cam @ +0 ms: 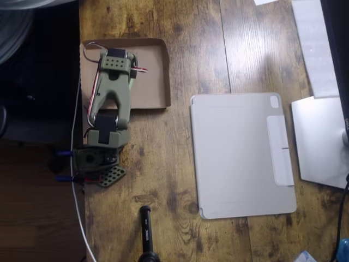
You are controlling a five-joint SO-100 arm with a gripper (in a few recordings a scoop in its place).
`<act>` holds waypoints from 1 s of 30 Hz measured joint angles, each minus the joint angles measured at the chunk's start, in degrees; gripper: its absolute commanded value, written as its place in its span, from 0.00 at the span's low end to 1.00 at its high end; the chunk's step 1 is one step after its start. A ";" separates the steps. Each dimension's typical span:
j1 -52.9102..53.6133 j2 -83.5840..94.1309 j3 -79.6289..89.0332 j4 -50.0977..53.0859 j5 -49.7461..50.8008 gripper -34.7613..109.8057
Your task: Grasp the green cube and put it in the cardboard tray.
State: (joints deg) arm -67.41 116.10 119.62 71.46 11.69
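In the overhead view, a dark area lies off the left edge of the wooden tabletop (180, 49), and a thin white cable (75, 164) runs down along that edge. Just right of it, the olive-green arm (112, 103) stands on its base near the tabletop's left side and folds up over the cardboard tray (155, 71). The tray sits at the upper left of the tabletop, its open brown bottom showing to the right of the arm. The arm's wrist end reaches over the left part of the tray, with red and white wires looping beside it. The pincer lies under the arm's upper end, hidden from above, so I cannot tell whether it is open or closed, or whether it holds anything. The green cube cannot be made out; the arm covers much of the tray's left half.

Below the arm's base, a short black cylinder (145, 229) lies at the bottom edge. Farther right, well apart from the tray, a grey flat pad (240, 155) rests on the wood. At the far right edge lie pale flat sheets (322, 142).
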 measured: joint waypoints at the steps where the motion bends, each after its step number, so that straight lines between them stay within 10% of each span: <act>1: 0.26 0.35 -0.18 0.09 0.18 0.33; 18: 2.81 1.67 -3.43 5.71 -0.70 0.43; 30: 27.51 -1.76 -21.09 18.90 -7.82 0.33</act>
State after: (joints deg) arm -39.90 114.35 98.53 90.35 3.87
